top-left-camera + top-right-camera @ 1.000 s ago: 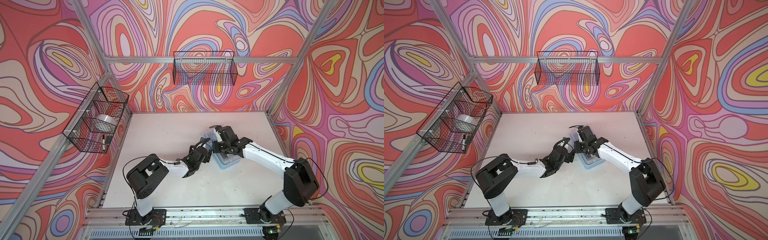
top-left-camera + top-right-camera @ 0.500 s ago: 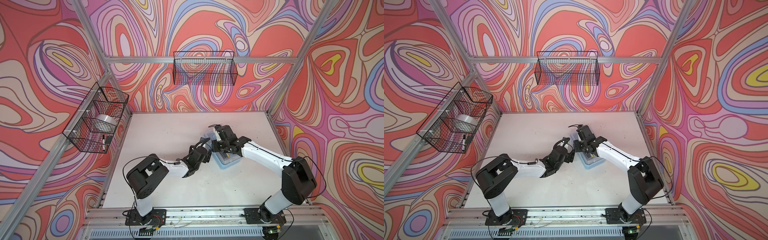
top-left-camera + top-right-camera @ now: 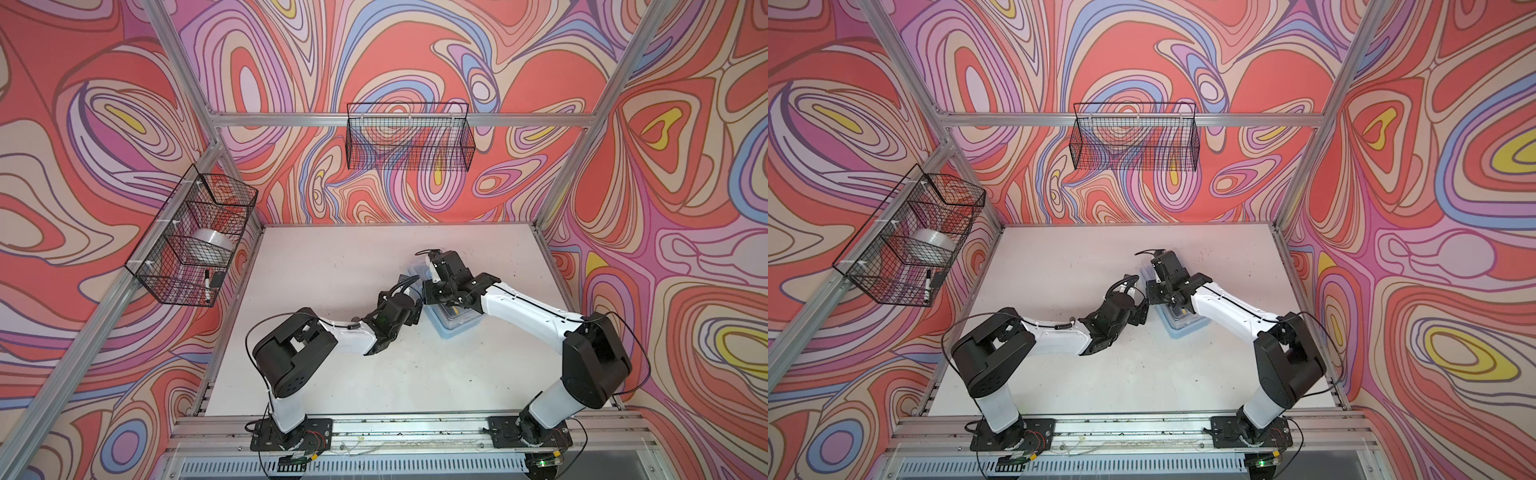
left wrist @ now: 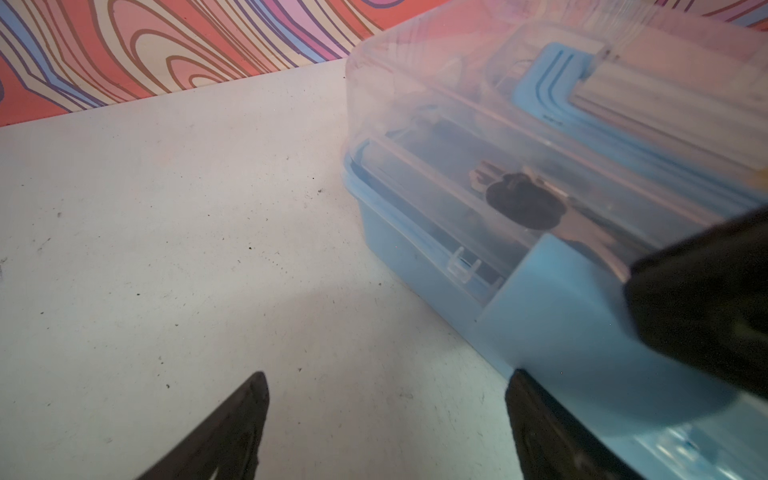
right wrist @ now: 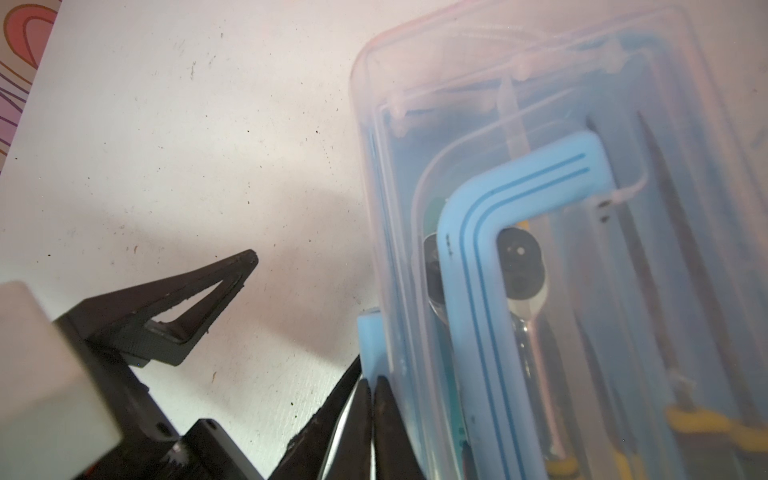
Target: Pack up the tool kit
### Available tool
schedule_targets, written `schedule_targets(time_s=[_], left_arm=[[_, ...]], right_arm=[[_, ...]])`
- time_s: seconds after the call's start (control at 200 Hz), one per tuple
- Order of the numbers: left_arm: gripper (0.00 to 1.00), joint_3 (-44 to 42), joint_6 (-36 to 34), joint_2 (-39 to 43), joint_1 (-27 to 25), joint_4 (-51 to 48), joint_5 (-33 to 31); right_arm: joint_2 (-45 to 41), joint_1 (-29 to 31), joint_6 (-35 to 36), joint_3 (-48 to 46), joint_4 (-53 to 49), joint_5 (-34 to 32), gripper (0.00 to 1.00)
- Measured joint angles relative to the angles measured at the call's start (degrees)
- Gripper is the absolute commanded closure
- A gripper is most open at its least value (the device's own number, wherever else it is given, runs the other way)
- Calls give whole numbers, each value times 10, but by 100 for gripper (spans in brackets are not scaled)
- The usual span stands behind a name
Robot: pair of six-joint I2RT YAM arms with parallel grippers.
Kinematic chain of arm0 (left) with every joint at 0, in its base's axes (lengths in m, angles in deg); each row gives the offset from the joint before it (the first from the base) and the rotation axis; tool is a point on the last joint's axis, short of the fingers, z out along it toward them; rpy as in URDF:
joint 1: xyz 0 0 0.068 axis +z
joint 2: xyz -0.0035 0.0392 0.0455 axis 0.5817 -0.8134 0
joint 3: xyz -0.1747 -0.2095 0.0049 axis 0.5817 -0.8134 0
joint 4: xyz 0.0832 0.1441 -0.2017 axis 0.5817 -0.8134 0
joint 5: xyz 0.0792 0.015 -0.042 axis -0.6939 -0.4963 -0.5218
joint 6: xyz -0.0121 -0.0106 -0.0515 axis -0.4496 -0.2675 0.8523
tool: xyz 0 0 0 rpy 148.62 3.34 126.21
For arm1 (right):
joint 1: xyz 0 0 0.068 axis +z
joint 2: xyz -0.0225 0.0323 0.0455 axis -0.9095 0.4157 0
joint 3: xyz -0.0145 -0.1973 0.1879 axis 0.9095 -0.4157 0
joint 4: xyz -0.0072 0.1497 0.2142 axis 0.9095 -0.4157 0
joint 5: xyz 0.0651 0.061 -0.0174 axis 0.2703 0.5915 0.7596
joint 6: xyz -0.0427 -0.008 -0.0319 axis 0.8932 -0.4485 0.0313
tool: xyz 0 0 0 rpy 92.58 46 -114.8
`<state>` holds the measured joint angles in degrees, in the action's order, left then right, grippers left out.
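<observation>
Latching stage, judging by lid (image 4: 457, 104) down. Tool case (image 4: 415, 266) on counter (image 4: 166, 208), tools (image 5: 519, 257) inside, just ahead of left pincer (image 4: 386, 380), spread and empty. Right pincer (image 5: 372, 384) pressed together, tips at blue latch (image 5: 370, 332). Next: needs firm push on latch.

Case (image 4: 411, 266) recorded as smooth light-blue plastic; lid (image 4: 415, 104) clear, glossy plastic; handle (image 5: 469, 291) smooth blue plastic. Bench (image 4: 166, 208) noted matt white, scuffed and speckled. Basket (image 3: 409, 141): black wire.
</observation>
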<state>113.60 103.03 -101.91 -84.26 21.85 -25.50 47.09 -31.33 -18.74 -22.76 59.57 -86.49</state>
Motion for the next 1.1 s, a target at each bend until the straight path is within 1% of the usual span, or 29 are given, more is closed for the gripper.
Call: schedule_targets(time_s=[0.571,1.101], left_arm=[[10,-12,5,0,2,0,-2],[10,-7,15,-10,3,14,9]], right_arm=[[17,9,-6,3,-16,-12,99],[19,12,-14,3,-24,-13,99]])
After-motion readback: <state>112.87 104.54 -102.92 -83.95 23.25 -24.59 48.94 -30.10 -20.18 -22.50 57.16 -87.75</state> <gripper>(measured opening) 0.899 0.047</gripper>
